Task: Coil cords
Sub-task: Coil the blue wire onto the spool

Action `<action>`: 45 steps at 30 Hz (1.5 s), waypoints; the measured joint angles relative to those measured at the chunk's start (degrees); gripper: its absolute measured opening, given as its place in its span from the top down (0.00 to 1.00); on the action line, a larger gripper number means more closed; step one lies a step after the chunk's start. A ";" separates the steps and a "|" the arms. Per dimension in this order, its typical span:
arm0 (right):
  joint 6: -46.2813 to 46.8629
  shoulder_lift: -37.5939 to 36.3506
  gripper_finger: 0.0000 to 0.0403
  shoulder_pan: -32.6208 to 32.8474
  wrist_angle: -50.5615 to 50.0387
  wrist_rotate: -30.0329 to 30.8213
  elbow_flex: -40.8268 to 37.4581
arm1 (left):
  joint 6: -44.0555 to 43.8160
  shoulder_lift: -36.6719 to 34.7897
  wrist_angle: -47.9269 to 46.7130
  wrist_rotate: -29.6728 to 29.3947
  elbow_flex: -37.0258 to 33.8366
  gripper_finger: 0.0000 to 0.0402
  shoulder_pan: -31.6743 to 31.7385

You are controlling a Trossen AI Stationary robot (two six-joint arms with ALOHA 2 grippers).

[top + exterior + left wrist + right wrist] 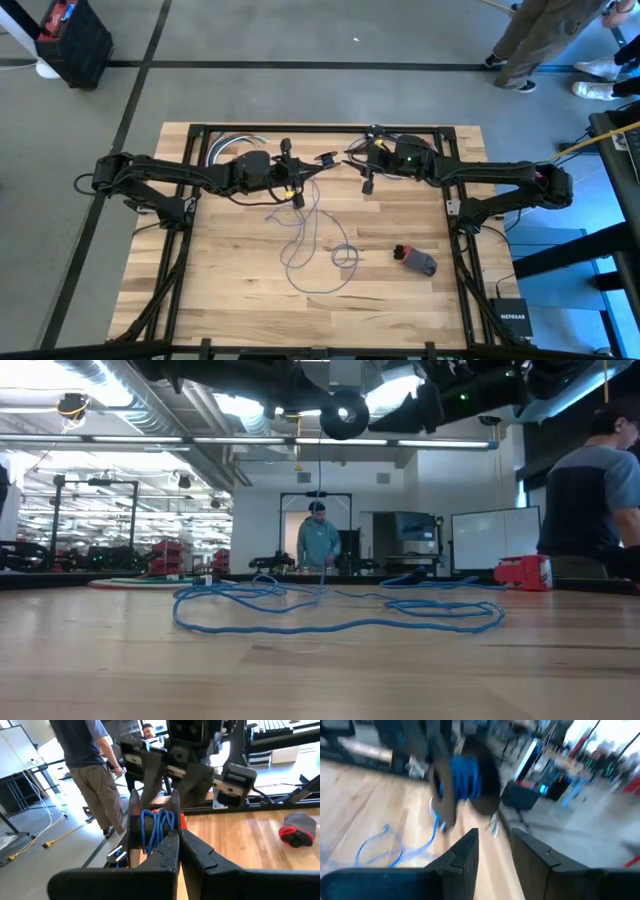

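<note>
The blue cord (330, 622) is seen nearest, lying in loose thin loops on the pale wooden table (240, 300). One strand is lifted straight up from the loops to a round black spool (344, 412) held in the air. In the left wrist view, a few turns of blue cord are wound between the spool's (152, 827) two flat black discs. The spool is pinched at its rim by the left claw (179, 851), whose two dark fingers are pressed together. The right claw (494, 851) is held just beside the spool, above the table; its fingers are spread apart a little and nothing is seen held between them. A small grey and red thing (417, 261) is set well apart on the wood
</note>
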 joint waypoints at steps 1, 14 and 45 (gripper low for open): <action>-0.26 0.07 0.71 0.00 0.66 0.01 0.07 | 0.00 0.00 0.07 0.12 0.00 1.00 0.00; 9.60 0.14 0.71 0.07 -2.42 -1.01 0.03 | -2.76 0.00 8.19 -2.55 0.00 1.00 1.20; 22.39 22.85 0.71 10.88 24.86 14.84 0.48 | -1.37 0.09 10.08 -7.31 0.00 1.00 -0.79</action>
